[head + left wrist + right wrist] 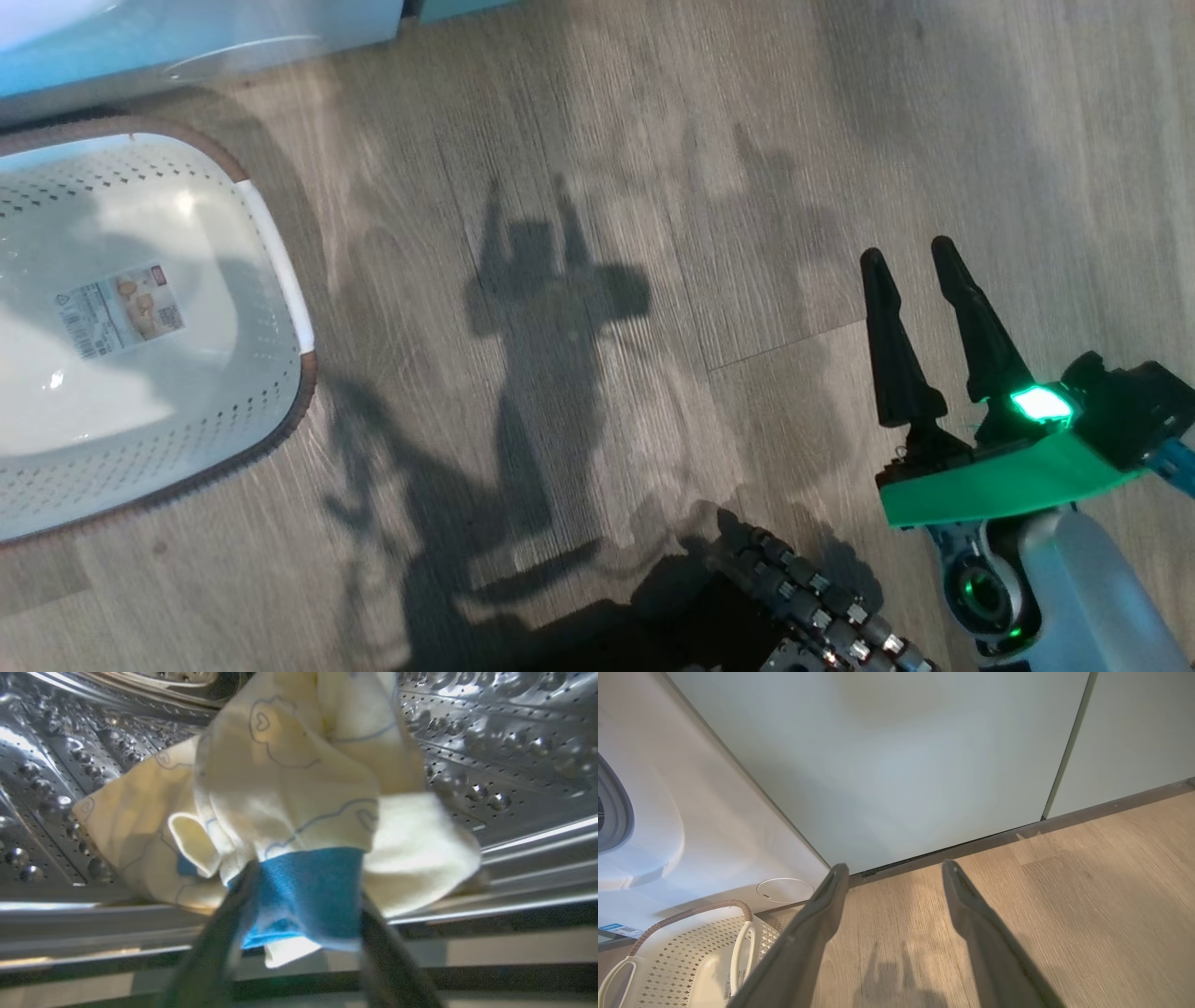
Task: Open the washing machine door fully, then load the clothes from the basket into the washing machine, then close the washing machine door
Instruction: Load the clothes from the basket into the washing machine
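Inside the steel drum of the washing machine (490, 742), the clothes (289, 793) lie in a cream bundle just past the lip. The left hand (306, 882) reaches in, its dark fingers standing apart either side of a garment's blue band. Through the blur one cannot tell whether they press the cloth or merely flank it.

The step in hand appears to be the grasp. It would go best with the fingers closed firmly and the bundle held deep between them. The arm should then draw straight back, so no trim snags and trails over the lip.

The left wrist view supplies the drum's interior. The head view gives the basket (245, 411) on the wooden floor (653, 140) at left, bare down to its base label, which suggests unloading has only begun. At lower right the right hand (907, 254) hovers spread, holding nothing. The right wrist view adds the machine's grey gasket (616, 807), its round service flap (784, 889) just beside the basket, and a pale green cabinet panel (901, 765).
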Controlling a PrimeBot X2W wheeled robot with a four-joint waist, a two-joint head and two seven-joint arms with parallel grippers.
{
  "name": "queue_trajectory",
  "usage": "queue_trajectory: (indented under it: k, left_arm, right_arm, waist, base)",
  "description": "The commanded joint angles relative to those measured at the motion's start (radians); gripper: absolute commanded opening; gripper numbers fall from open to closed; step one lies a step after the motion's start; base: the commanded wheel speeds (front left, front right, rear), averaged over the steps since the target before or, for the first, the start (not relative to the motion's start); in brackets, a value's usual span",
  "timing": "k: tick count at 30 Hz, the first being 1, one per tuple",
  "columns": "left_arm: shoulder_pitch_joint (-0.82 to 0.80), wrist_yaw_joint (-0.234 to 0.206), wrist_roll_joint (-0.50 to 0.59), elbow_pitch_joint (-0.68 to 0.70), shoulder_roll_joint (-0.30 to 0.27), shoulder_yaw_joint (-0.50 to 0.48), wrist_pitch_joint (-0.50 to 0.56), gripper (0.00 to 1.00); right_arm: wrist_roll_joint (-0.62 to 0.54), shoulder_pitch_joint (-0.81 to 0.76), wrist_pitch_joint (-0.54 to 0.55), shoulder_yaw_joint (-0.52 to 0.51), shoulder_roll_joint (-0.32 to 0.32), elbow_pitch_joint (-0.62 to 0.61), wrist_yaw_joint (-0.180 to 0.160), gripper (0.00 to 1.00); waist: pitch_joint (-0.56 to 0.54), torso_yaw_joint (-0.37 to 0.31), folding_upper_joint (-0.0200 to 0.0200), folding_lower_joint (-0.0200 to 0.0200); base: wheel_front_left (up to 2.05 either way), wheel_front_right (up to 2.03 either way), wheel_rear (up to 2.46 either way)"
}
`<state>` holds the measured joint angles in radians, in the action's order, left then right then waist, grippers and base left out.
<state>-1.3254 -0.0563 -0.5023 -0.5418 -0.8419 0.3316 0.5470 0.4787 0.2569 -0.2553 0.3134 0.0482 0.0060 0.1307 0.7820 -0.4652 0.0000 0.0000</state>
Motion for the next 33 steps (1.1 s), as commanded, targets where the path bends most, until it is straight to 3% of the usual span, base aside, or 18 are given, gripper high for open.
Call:
queue_trajectory:
  k: [1, 9, 24, 33]
  left_arm:
    - [-0.038, 0.002, 0.004, 0.020, -0.060, -0.021, 0.007, 0.00]
    - [-0.082, 0.013, 0.008, 0.014, -0.057, -0.012, -0.006, 0.00]
    - [-0.247, -0.025, 0.177, 0.019, -0.101, 0.016, -0.310, 0.00]
    - [-0.321, 0.016, 0.152, -0.082, -0.053, 0.044, -0.231, 0.00]
  right_arm:
    - [0.009, 0.000, -0.006, 0.015, 0.002, -0.027, 0.000, 1.00]
    - [0.022, 0.003, -0.006, 0.015, 0.002, -0.031, 0.000, 1.00]
    - [0.067, 0.018, -0.006, 0.038, 0.002, -0.040, 0.000, 1.00]
    - [0.076, 0.020, -0.006, 0.038, 0.002, -0.036, 0.000, 1.00]
  waist:
    - [0.005, -0.003, 0.0000, 0.0000]
    - [0.021, -0.012, 0.0000, 0.0000]
    - [0.096, -0.063, 0.0000, 0.0000]
    - [0.110, -0.055, 0.0000, 0.0000]
  base:
    - [0.00, 0.00, 0.00]
    - [0.00, 0.00, 0.00]
    - [0.00, 0.00, 0.00]
    - [0.00, 0.00, 0.00]
